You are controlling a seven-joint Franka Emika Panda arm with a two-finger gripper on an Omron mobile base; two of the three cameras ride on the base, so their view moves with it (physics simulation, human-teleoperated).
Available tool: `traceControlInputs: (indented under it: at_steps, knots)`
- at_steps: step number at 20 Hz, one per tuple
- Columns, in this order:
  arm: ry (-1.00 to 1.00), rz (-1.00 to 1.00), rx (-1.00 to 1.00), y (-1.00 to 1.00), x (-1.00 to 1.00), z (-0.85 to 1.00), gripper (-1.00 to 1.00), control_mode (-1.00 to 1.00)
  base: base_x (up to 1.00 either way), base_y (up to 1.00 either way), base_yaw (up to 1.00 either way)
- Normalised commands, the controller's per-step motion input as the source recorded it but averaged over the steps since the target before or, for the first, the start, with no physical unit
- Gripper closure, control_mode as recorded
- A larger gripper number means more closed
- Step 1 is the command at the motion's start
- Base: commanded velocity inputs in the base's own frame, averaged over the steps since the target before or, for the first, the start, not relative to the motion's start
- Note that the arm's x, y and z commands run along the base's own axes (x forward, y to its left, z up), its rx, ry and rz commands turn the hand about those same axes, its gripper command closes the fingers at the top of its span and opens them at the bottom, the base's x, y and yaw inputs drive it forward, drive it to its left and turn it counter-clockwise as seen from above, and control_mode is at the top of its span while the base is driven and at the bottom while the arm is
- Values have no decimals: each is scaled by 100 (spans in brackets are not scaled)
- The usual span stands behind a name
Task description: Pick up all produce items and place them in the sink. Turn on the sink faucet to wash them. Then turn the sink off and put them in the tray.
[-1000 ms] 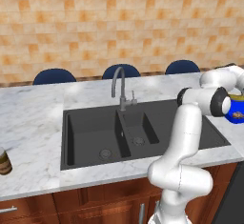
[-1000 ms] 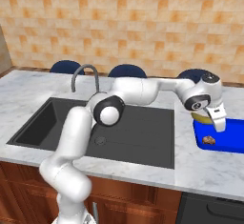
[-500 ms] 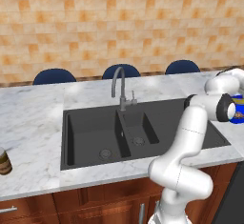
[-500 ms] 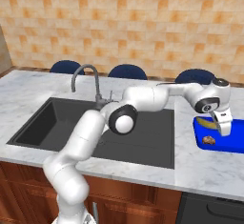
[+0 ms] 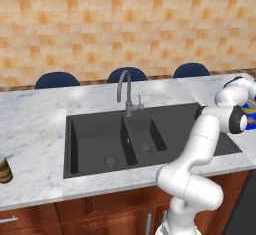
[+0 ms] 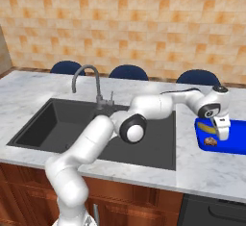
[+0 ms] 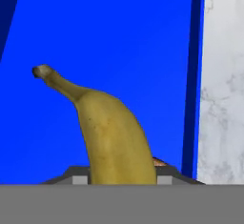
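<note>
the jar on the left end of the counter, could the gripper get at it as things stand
Probably not right away: the gripper is shut on the banana over the tray, and the jar stands beyond the sink.

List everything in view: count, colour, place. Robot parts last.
banana: 1, yellow with dark tip, held in the gripper over the tray
small ball: 1, mottled brown, in the tray
tray: 1, bright blue, counter right of the sink
sink: 1, dark grey, two basins, set in the counter
faucet: 1, grey metal, behind the sink
jar: 1, dark brown, counter far left
chairs: 3, dark blue, behind the counter
counter: 1, white marble
gripper: 1, white, shut on the banana
</note>
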Motion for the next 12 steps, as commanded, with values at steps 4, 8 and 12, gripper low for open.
traceControlInputs:
  at_steps: [4,8,12]
  knots:
    - [1,-3,0,-10,33,-28,100,-100,0,0,0]
    - [1,-1,0,-14,35,-22,100,-100,0,0,0]
    - [0,0,0,-11,20,-15,100,-100,0,0,0]
